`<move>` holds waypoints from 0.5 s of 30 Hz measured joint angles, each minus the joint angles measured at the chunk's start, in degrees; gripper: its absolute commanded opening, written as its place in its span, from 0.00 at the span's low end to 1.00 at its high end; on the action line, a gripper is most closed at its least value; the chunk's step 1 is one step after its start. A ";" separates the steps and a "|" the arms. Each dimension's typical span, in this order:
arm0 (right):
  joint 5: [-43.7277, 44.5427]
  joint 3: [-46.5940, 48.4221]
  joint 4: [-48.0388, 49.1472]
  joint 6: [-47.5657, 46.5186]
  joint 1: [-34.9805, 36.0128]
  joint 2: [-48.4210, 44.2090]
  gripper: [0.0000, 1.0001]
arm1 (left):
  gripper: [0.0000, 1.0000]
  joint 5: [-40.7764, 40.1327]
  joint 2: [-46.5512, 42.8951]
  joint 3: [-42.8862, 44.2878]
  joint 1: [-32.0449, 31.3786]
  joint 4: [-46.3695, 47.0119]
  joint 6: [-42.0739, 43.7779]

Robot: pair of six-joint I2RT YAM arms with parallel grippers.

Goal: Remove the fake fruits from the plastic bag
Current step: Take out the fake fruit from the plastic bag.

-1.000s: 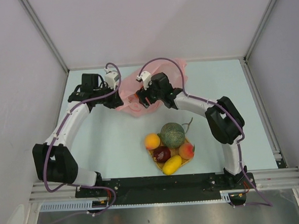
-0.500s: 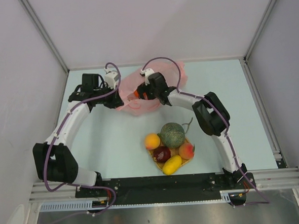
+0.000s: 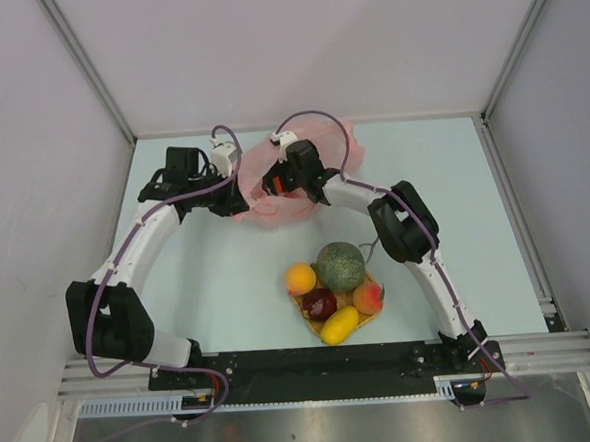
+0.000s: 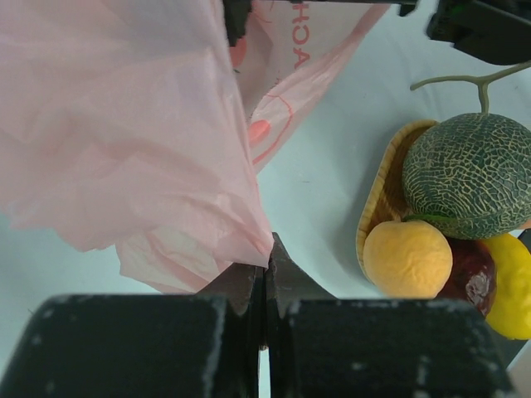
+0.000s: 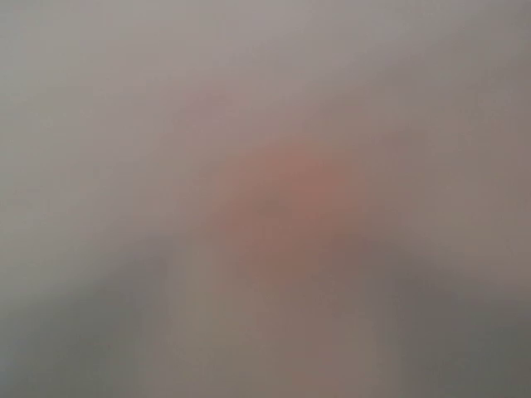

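The pink plastic bag [image 3: 306, 160] lies crumpled at the back middle of the table. My left gripper [image 3: 242, 198] is shut on the bag's edge [image 4: 249, 240], with the bag [image 4: 124, 124] hanging from the jaws. My right gripper [image 3: 272, 185] is pushed into the bag. Its wrist view is only a grey-pink blur with a reddish blob [image 5: 286, 199], so its jaws cannot be read. On the woven mat [image 3: 311, 323] sit the green melon [image 3: 340, 265], an orange fruit [image 3: 301, 279], a dark red apple [image 3: 319, 303], a peach [image 3: 368, 297] and a yellow fruit [image 3: 338, 325].
The mat's rim [image 4: 377, 199] and the melon [image 4: 473, 174], orange fruit [image 4: 406, 257], apple [image 4: 473, 278] and yellow fruit [image 4: 510, 286] also show in the left wrist view. Grey walls enclose the table on three sides.
My right arm has reached further left and back, pushing its gripper deeper into the bag. The left gripper and the fruits on the mat have not moved.
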 measured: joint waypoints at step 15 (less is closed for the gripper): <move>-1.84 7.98 -1.73 2.64 -1.79 6.14 0.41 | 0.00 -0.35 0.00 0.00 -1.11 0.39 -0.52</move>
